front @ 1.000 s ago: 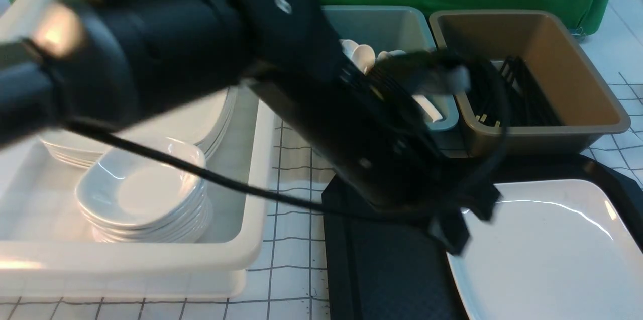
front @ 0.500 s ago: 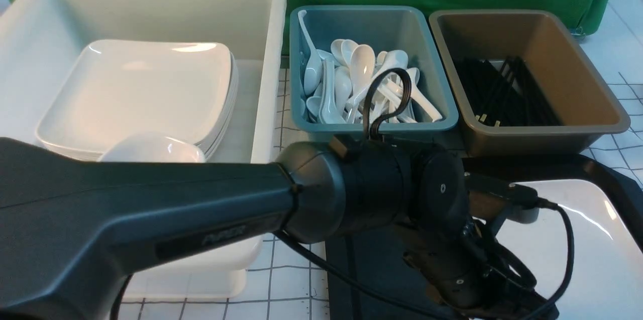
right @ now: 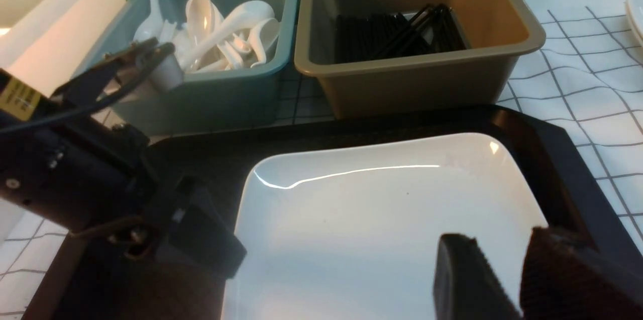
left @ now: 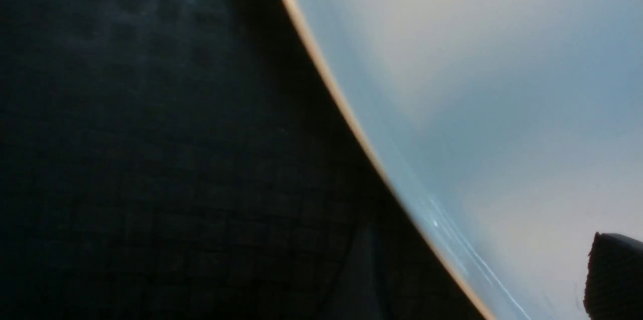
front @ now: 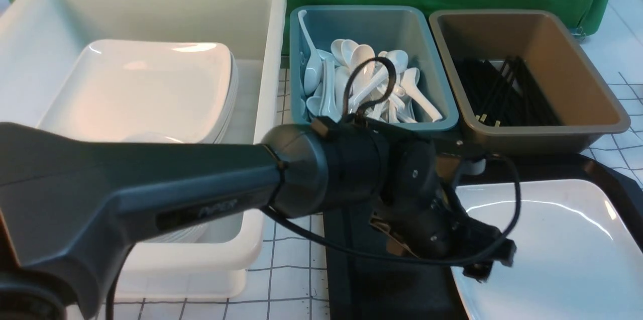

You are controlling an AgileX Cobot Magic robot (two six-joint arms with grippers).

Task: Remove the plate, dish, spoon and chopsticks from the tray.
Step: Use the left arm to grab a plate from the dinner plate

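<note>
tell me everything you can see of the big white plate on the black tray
The plate is a single large, rounded-square piece, glossy white, ceramic-looking, with a shallow raised rim and bright reflections along it. A few tiny dark specks show on its surface. It lies flat, face up, on the robot's right side of the black tray, bare of food or utensils. Its near edge runs out of the picture. The left end effector is at its left edge; whether it touches the rim cannot be told.

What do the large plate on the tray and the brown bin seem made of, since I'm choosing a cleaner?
The large plate looks like glazed ceramic, though glossy melamine is possible: bright, sharp reflections line its rim. The brown bin is probably smooth satin plastic, given its rounded molded lip.
</note>
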